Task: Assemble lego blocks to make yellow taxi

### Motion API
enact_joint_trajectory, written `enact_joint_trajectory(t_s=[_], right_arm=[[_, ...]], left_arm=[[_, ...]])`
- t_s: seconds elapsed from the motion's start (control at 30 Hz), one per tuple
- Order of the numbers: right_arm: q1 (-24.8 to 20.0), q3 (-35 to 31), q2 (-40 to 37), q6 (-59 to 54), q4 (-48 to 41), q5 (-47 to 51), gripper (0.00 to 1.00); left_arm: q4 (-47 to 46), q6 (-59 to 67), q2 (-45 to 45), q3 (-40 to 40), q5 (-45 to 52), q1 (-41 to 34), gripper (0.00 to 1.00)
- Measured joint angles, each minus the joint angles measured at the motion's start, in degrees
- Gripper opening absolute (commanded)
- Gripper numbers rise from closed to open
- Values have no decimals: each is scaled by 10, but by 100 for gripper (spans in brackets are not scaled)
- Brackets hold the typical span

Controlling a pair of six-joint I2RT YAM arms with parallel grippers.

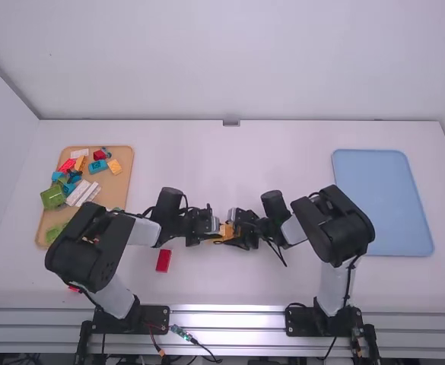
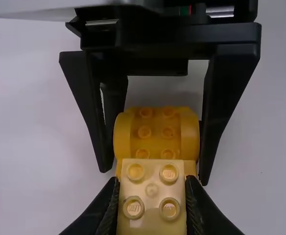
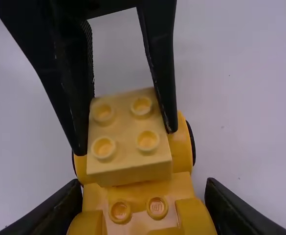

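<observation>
White tabletop (image 1: 230, 163) is below both arms. Left fingers (image 1: 207, 225) are closed on the pale yellow block (image 2: 152, 196), which is close against the car base (image 2: 156, 134); right fingers (image 1: 242, 222) grip this base between them.

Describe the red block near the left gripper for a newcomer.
On the white table, find the left gripper. The oblong red block lies between it and the near edge, toward the tan tray. It lies in the open, unlike the red bit beside the left arm and the red blocks in that tray.
</observation>
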Motion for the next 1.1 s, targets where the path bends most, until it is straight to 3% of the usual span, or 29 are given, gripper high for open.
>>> enact_joint_trajectory(t_s=[0.03, 0.07, 0.1, 0.13, 0.4, 0.6, 0.67, 0.7, 0.73, 0.77, 0.93, 1.1], right_arm=[[0, 0, 0, 0, 0, 0, 45], [0, 0, 0, 0, 0, 0, 45], [0, 0, 0, 0, 1, 2, 45], [-1, 0, 0, 1, 0, 3, 44], [-2, 0, 0, 1, 0, 3, 45], [-3, 0, 0, 2, 0, 3, 45], [-3, 0, 0, 2, 0, 3, 45], [-3, 0, 0, 2, 0, 3, 45], [-3, 0, 0, 2, 0, 3, 45], [-3, 0, 0, 3, 0, 2, 45], [-3, 0, 0, 4, 0, 2, 45], [-3, 0, 0, 2, 0, 3, 45]], left_arm=[[1, 0, 0, 0, 0, 0, 26], [1, 1, 0, 0, 0, 0, 42], [2, 2, 0, 0, 1, 0, 52], [3, -2, 0, 0, 0, 0, 59], [37, -33, 2, 0, -4, 2, 63], [-20, -50, -42, 0, 5, 2, 70], [-46, -53, -72, 0, 4, 2, 66], [-54, -54, -85, 0, 4, 2, 51], [-66, -55, -104, 0, 2, 2, 9], [-76, -52, -120, 0, -1, 2, 2], [-77, -45, -132, 0, -8, 2, 2], [-45, -45, -73, 7, -8, 2, 2]])
